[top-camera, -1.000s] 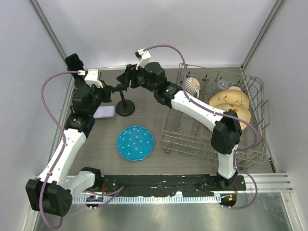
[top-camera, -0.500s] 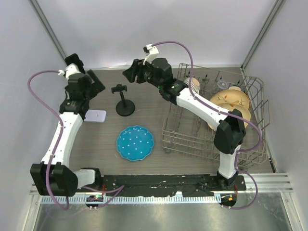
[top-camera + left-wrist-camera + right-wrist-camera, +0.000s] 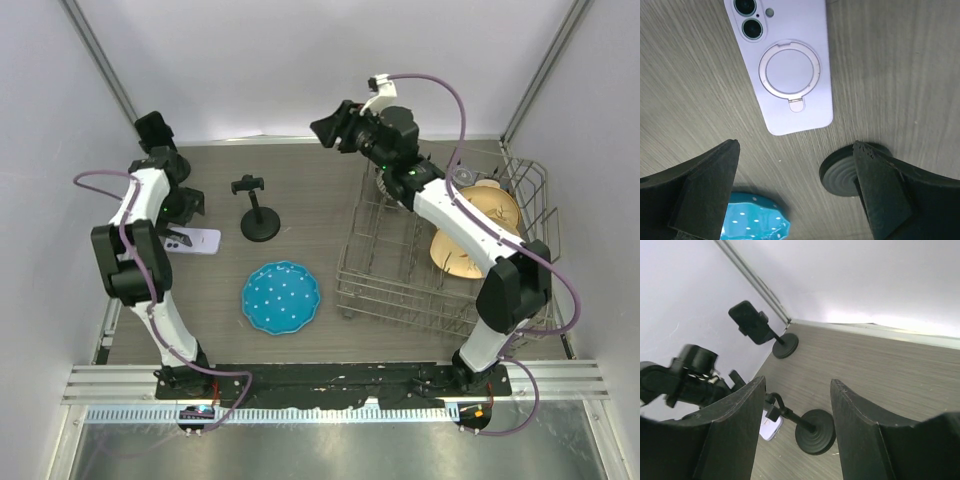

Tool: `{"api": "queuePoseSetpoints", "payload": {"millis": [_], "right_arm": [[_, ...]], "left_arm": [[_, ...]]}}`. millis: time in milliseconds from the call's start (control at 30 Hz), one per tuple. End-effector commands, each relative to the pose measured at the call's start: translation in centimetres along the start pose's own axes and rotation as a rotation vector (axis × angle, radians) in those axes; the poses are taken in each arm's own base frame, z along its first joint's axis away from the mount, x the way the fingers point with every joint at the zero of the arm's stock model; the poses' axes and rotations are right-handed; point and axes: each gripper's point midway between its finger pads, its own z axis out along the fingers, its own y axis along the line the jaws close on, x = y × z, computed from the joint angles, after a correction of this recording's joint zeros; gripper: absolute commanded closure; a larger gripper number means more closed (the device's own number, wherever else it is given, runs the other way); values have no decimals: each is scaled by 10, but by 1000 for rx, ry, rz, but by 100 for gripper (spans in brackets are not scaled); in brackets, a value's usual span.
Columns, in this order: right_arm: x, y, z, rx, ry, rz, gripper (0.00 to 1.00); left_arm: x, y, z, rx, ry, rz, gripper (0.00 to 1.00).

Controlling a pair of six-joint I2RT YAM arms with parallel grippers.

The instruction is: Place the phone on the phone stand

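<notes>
You have two phones (image 3: pixel 198 240) to count, one lying flat and a black one in the corner stand, and two phone stands: the middle stand (image 3: pixel 259 213) and the corner stand (image 3: pixel 153 132) at the back left. There is one blue plate (image 3: pixel 281 297) and one wire dish rack (image 3: pixel 400 295). In that rack you can see two tan plates, the upper plate (image 3: pixel 493 204) and the lower plate (image 3: pixel 452 254); whatever else the arm covers there, you cannot count. Two arms are in view, the left arm (image 3: pixel 140 205) and the right arm (image 3: pixel 452 211).
</notes>
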Motion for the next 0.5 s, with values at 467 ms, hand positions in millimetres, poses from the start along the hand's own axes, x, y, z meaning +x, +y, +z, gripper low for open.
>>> {"api": "queuePoseSetpoints", "payload": {"millis": [467], "right_arm": [[-56,5,-24,-95,-147,50,41]], "left_arm": [[32,-2,66,-196,206,-193,0]]}}
